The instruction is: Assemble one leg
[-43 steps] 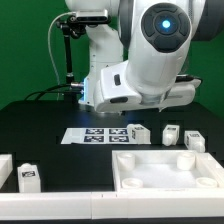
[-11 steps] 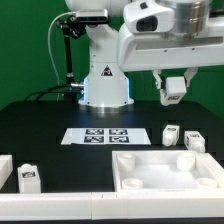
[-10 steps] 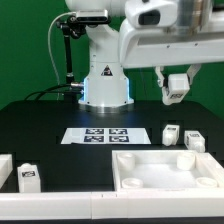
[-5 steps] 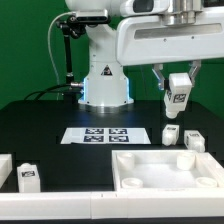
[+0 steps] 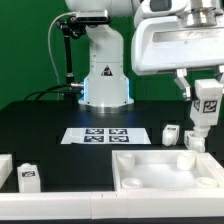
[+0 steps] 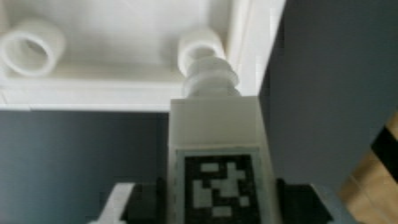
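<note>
My gripper is shut on a leg, a white stubby peg with a black-and-white tag. I hold it upright in the air at the exterior view's right, above the far right corner of the white square tray. In the wrist view the leg runs out from between my gripper's jaws. Its ribbed tip points at the tray's corner socket. Two more legs lie on the table just below the held one. Another leg lies at the front left.
The marker board lies on the black table in front of the robot base. A white part sits at the left edge. A second tray socket shows in the wrist view.
A leg that lay on the marker board's right end has been taken up. My gripper has carried it toward the exterior view's right over the last second.
</note>
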`<state>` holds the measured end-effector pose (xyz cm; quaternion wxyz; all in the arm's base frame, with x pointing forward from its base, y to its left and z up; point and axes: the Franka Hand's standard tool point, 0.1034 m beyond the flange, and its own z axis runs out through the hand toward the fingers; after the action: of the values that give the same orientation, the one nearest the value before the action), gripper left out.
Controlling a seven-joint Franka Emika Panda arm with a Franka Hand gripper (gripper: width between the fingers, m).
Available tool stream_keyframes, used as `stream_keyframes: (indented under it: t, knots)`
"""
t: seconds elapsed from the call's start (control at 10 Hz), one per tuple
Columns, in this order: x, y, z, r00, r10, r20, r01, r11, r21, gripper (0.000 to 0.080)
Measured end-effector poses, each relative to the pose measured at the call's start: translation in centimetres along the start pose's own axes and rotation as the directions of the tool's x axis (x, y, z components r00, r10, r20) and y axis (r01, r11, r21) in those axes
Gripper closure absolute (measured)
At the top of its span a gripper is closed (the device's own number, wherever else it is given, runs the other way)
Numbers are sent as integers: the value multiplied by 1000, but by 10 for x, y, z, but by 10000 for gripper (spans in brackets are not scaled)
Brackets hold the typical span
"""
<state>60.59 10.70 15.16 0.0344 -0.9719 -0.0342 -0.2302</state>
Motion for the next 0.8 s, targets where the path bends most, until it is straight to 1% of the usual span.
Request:
stream_keyframes:
  t: [0.1,0.3,0.4,0.5,0.6,0.7,0.8]
  knots:
    - [3,2,0,997,-2,-78,1,1000,-6,515]
    - [1,5,5,990,-15,-140,13,1000,-15,515]
    - [-4,9,17,991,-32,-131,29,999,-24,515]
    - [2,10,27,990,-35,-133,32,999,-27,515]
    - [13,10,34,989,-42,-143,38,999,-29,515]
    - [16,10,41,988,-41,-146,37,999,-30,515]
    - [12,9,48,990,-39,-138,35,999,-30,515]
